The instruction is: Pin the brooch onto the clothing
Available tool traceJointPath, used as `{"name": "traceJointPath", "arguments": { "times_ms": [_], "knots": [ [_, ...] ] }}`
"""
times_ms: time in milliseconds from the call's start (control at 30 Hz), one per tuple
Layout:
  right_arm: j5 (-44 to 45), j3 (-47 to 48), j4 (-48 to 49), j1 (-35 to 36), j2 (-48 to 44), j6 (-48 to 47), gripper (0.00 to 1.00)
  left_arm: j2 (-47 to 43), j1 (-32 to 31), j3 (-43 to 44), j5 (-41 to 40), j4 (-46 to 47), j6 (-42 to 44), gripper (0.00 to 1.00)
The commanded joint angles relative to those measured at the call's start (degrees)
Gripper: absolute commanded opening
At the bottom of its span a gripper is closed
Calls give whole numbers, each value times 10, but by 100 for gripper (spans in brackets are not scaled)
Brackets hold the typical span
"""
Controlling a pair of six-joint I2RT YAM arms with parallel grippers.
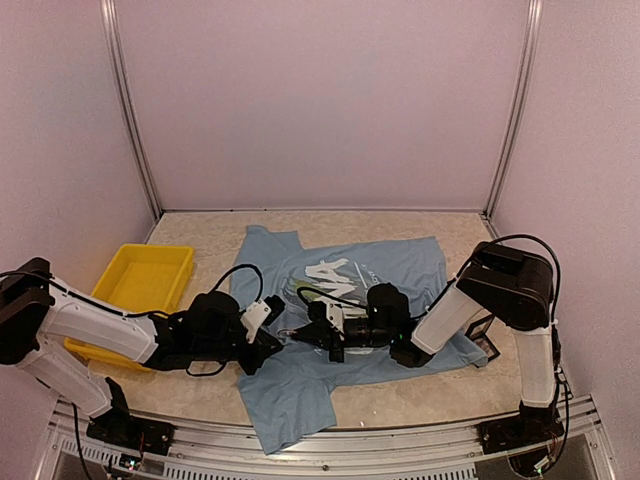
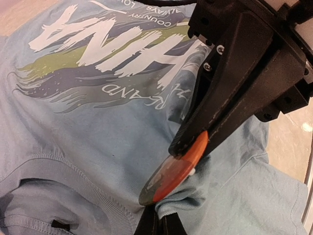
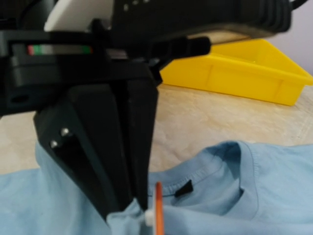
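The light blue T-shirt with white "CHINA" lettering lies flat on the table. It also shows in the left wrist view and the right wrist view. My left gripper is shut on a raised fold of the shirt just below the collar. My right gripper is shut on a round orange brooch. It holds the brooch edge-on against that fold. A small white part on the brooch's back touches the cloth. The two grippers meet tip to tip.
A yellow tray stands on the table at the left, behind my left arm. The shirt's collar with a black label lies just beyond the fold. White walls and metal posts close in the table.
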Motion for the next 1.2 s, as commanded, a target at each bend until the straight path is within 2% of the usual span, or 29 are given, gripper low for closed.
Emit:
{"name": "traceJointPath", "arguments": {
  "times_ms": [0, 67, 100, 200, 300, 433, 600, 767, 1167],
  "knots": [
    [-31, 2, 22, 5, -21, 12, 0, -10, -3, -10, -9, 13, -5, 14],
    [-36, 4, 18, 5, -18, 13, 0, -17, -3, -16, -7, 22, -7, 30],
    [-35, 3, 19, 5, -17, 14, 0, -21, -3, -21, -11, 29, -9, 33],
    [-35, 3, 20, 5, -13, 12, 0, -45, -4, -59, -52, 70, -20, 37],
    [-42, 5, 17, 4, -11, 13, 0, -75, -5, -91, -40, 107, -16, 39],
    [-57, 6, 7, 4, -15, 9, 0, -101, -8, -98, -29, 113, -6, 48],
    [-64, 7, 0, 4, -17, 3, 0, -114, -8, -109, -60, 146, 27, 43],
    [-72, 10, -7, 4, -19, 0, 0, -74, -9, -98, -51, 157, 83, 40],
    [-89, 11, -16, 4, -24, -6, 0, -37, -16, -78, -36, 184, 113, 30]
  ]
}}
